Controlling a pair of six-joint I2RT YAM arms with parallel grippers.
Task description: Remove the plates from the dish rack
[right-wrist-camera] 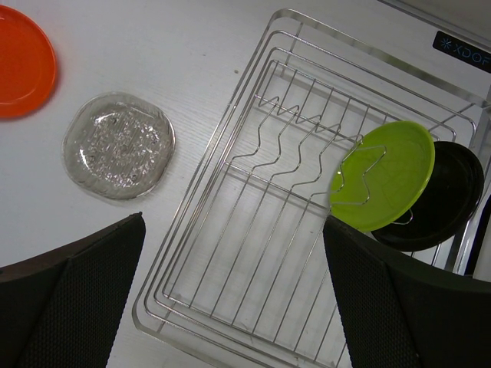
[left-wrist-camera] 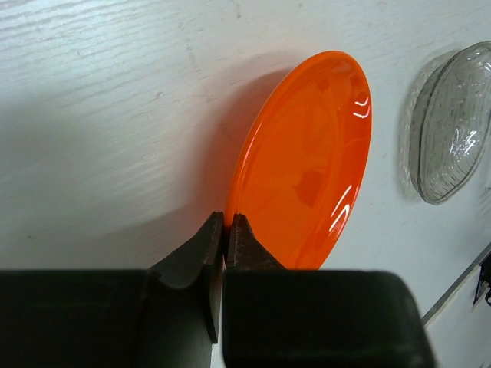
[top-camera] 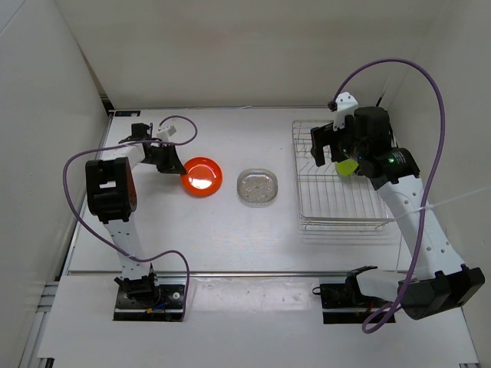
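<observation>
Left arm (top-camera: 115,201) at frame left, right arm (top-camera: 418,222) at frame right — white links joined by chunky black joint housings. A thin purple cable (top-camera: 66,182) loops along each. Black base plates (top-camera: 149,295) sit at the bottom edge. A green light (top-camera: 393,159) glows near the right arm's top. The fingers (right-wrist-camera: 73,299) are black, finely textured.

Glossy orange plate (left-wrist-camera: 307,161), wire rack (right-wrist-camera: 253,230)

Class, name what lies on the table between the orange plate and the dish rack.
The clear plate lies flat between them, as the top view shows.
</observation>
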